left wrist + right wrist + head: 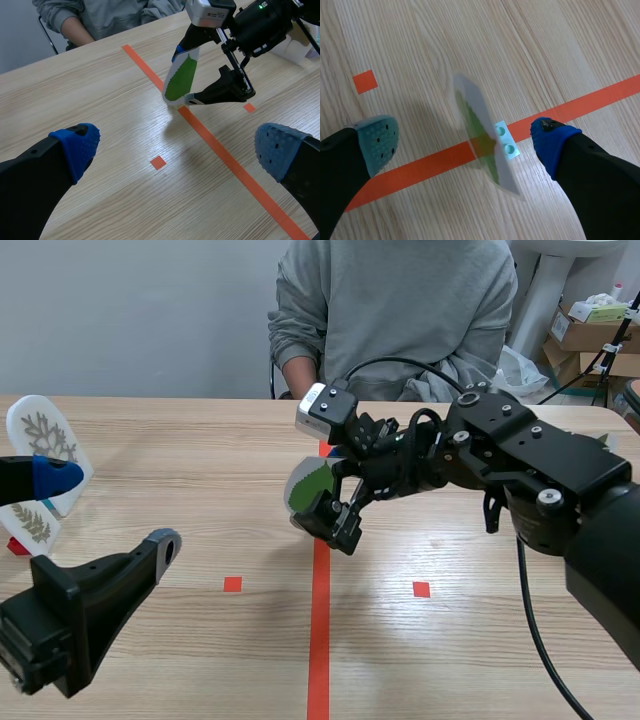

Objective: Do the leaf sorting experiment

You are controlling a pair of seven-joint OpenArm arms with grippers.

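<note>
Green leaf on a clear plastic card [182,75]: that's our piece. It leans over on the long orange tape line [320,640] in the middle of the table [450,660]. Its foot is a little pale blue brick [504,140] sitting right on the tape.

The right gripper [465,139] is around it with its fingers spread wide, one pad on each side of the card and neither touching. Nothing is clamped here. Whether the card is steady on its foot I cannot say; it looks tilted.

How will it handle? My read is that it's very light, thin and fairly stiff, but bendy at the edges and glossy enough to slip. It also looks top-heavy on that small foot, so a nudge could tip it. The best hold, I'd say, is flat pads on the two faces low down near the brick, or on the brick itself, with a gentle squeeze.

Over on the left, the left gripper [179,147] hangs high over the wood, spread apart too and holding nothing. Near it, at the table's left edge, stand two more white leaf cards [45,435]. A person in a grey sweatshirt [400,310] sits across the table.
</note>
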